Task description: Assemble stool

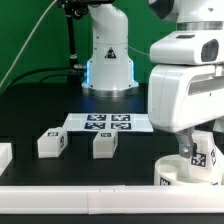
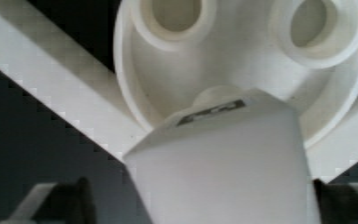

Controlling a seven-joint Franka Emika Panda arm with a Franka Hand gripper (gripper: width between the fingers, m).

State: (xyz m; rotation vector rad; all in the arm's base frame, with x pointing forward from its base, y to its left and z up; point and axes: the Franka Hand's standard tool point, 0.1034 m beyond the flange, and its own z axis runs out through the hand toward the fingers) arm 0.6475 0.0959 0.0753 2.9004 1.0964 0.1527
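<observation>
The round white seat with oval sockets fills the wrist view. In the exterior view it lies at the front on that view's right, against the white border. My gripper is open around a white blocky leg, with a dark finger on each side of it. The leg's tagged far end meets the seat near its rim. In the exterior view the leg stands upright on the seat. Two loose legs lie on the black table.
The marker board lies flat behind the loose legs. A white border bar runs along the front and a white block sits at the exterior view's left. The robot base stands at the back. White border pieces meet under the seat.
</observation>
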